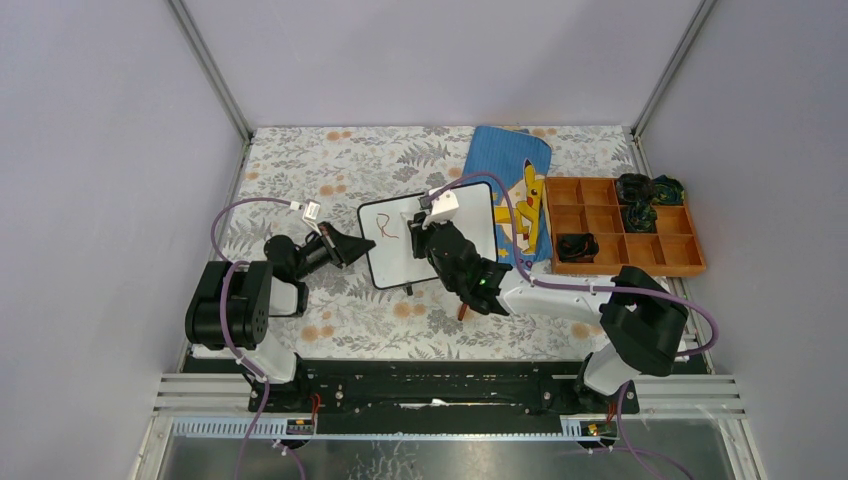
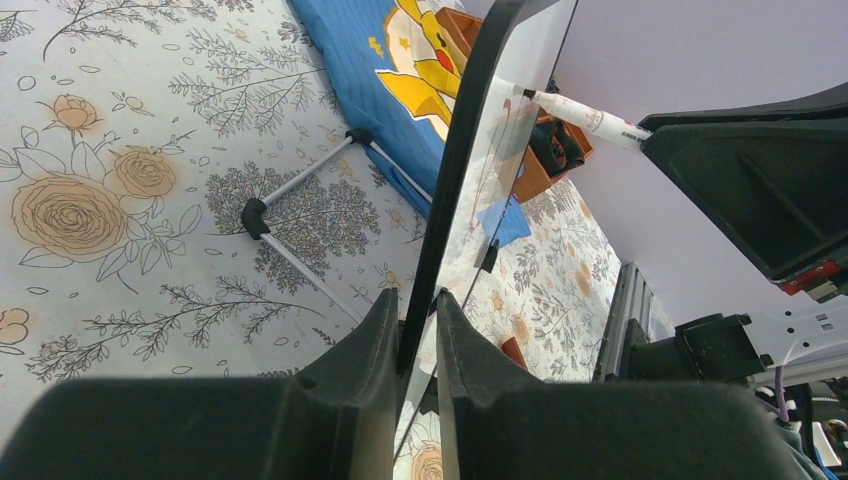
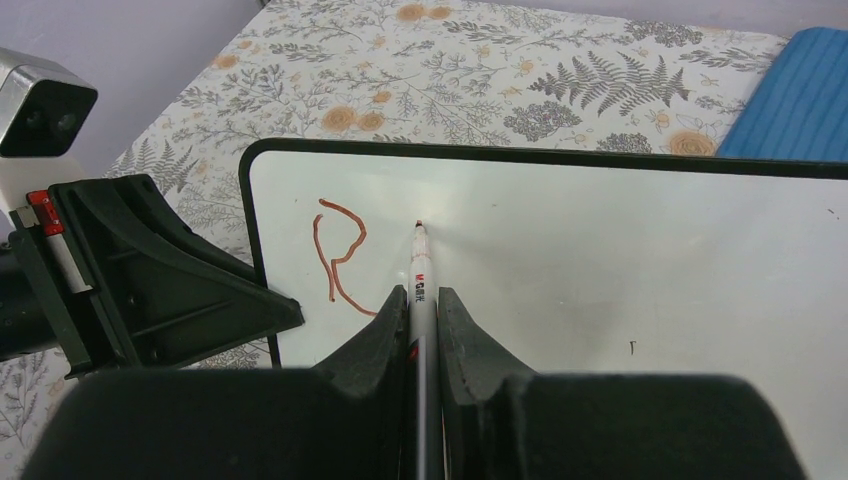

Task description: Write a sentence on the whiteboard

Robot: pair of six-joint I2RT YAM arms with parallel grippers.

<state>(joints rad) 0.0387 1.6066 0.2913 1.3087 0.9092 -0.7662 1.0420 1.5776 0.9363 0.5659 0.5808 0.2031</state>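
We had the left gripper (image 2: 417, 320) clamped on the left edge of the whiteboard (image 3: 600, 260). That braced it tilted mid-table, just left of the blue pouch (image 1: 505, 170), so pen pressure couldn't shove it. The right gripper (image 3: 422, 310) was closed on the marker (image 3: 419, 270), tip at the board just right of a red R (image 3: 338, 255). One letter down; we judged most of the sentence unwritten.
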